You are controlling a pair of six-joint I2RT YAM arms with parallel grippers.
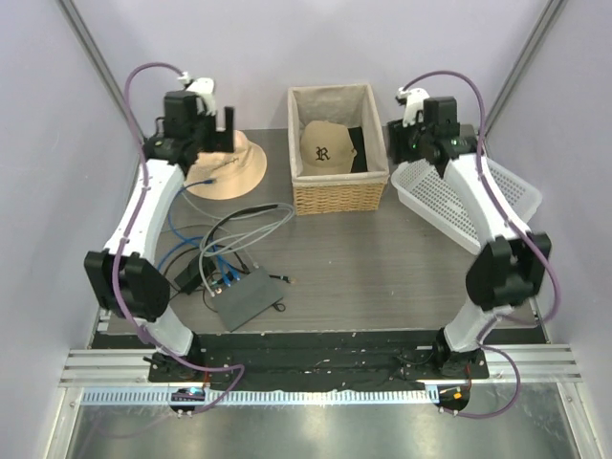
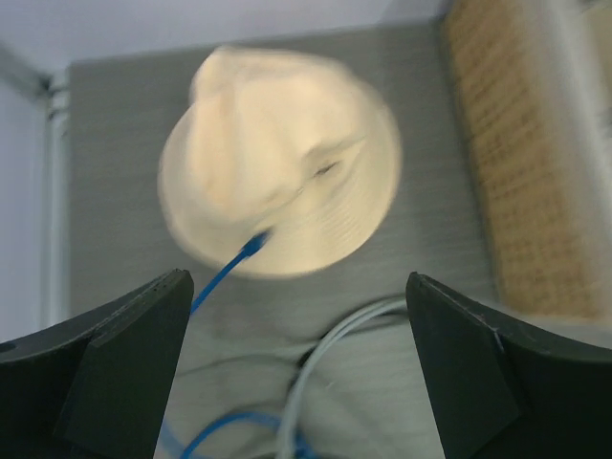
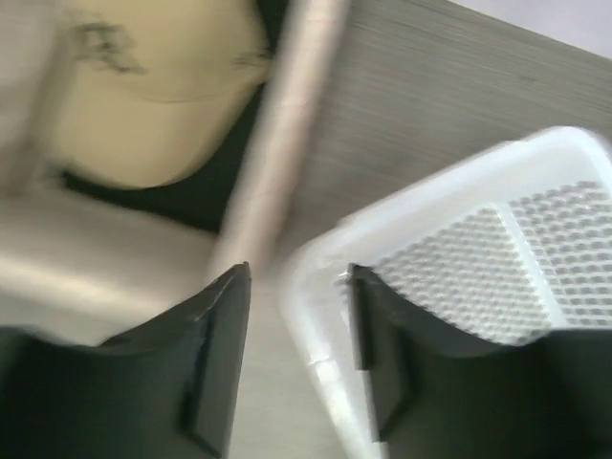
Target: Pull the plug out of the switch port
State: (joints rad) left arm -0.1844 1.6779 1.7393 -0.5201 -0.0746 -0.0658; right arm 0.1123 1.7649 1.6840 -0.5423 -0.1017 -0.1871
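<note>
Status: approach stage, with no contact on any plug (image 1: pixel 223 279) yet. Left gripper (image 2: pixel 295 282) is hovering with jaws spread wide over the tan bucket hat (image 2: pixel 277 182) by the far-left corner, holding nothing. Switch (image 1: pixel 247 297) is lying flat toward the near-left corner of the table (image 1: pixel 382 277), well apart from both grippers. Blue-cabled plugs are sitting in the ports on its far-left edge; which one is meant cannot be told.

Judgement: the next move is calling for the left arm to travel toward the near edge and close on one plug body, probably with the switch braced. Loops of grey cable (image 1: pixel 256 220) and blue cable (image 1: pixel 172 222) are crowding that approach.

Wicker basket (image 1: pixel 335 198) holding a cap (image 1: pixel 328 145) is standing at the middle of the far edge. Right gripper (image 3: pixel 296 277) is showing a half-open gap, empty, above the white plastic basket (image 3: pixel 497 249) toward the far-right corner.
</note>
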